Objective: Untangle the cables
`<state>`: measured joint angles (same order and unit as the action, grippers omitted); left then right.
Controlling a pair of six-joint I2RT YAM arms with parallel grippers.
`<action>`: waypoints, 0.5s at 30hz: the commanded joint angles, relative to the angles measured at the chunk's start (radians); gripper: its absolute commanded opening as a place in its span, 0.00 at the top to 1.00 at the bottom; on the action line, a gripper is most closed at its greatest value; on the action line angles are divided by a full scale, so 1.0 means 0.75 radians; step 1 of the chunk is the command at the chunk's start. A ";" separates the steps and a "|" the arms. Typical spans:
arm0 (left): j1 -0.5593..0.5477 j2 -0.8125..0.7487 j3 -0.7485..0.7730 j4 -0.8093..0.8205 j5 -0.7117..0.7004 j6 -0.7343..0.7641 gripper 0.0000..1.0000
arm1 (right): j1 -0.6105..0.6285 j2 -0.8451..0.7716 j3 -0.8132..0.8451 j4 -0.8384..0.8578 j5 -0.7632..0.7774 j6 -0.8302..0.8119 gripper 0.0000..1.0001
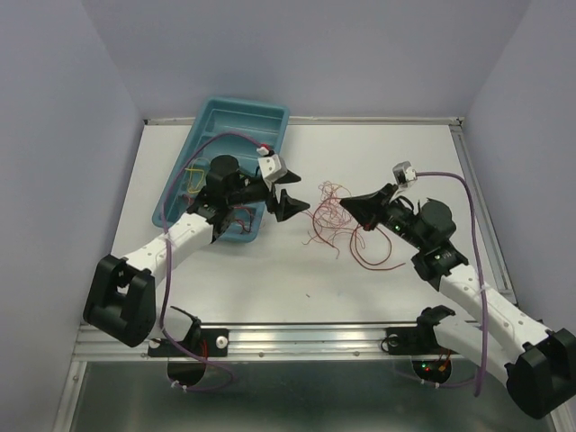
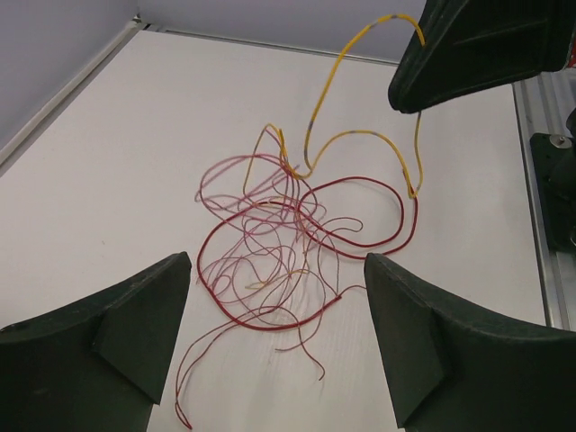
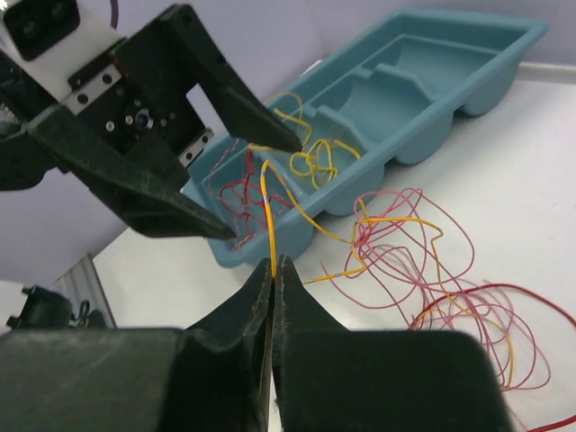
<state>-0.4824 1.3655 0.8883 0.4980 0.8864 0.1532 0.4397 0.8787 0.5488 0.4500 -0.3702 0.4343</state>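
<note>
A tangle of thin red and yellow cables (image 1: 335, 225) lies on the white table between the arms. It also shows in the left wrist view (image 2: 288, 243) and the right wrist view (image 3: 432, 261). My right gripper (image 3: 273, 263) is shut on one yellow cable (image 3: 268, 216), which is lifted off the table and still runs down into the tangle (image 2: 326, 85). In the top view this gripper (image 1: 346, 205) is at the tangle's right side. My left gripper (image 1: 290, 200) hangs open and empty above the tangle's left side, jaws wide apart (image 2: 277, 263).
A teal compartment tray (image 1: 236, 121) stands at the back left, behind the left gripper. It holds loose yellow cables (image 3: 310, 157) and red cables (image 3: 236, 184) in separate compartments. A metal rail (image 1: 288, 335) runs along the table's near edge.
</note>
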 commanded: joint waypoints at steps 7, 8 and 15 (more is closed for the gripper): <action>-0.001 -0.141 -0.066 0.121 -0.030 0.060 0.09 | 0.048 0.025 -0.040 0.112 -0.237 0.018 0.99; -0.001 -0.135 -0.064 0.121 -0.016 0.058 0.09 | 0.062 0.027 -0.040 0.114 -0.235 0.014 0.99; -0.066 -0.074 -0.013 0.078 0.050 0.109 0.12 | 0.105 0.064 -0.032 0.120 -0.210 0.004 1.00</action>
<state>-0.4953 1.2980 0.8417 0.5346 0.8871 0.1944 0.4953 0.9131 0.5240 0.4801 -0.5133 0.4446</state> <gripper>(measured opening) 0.912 0.022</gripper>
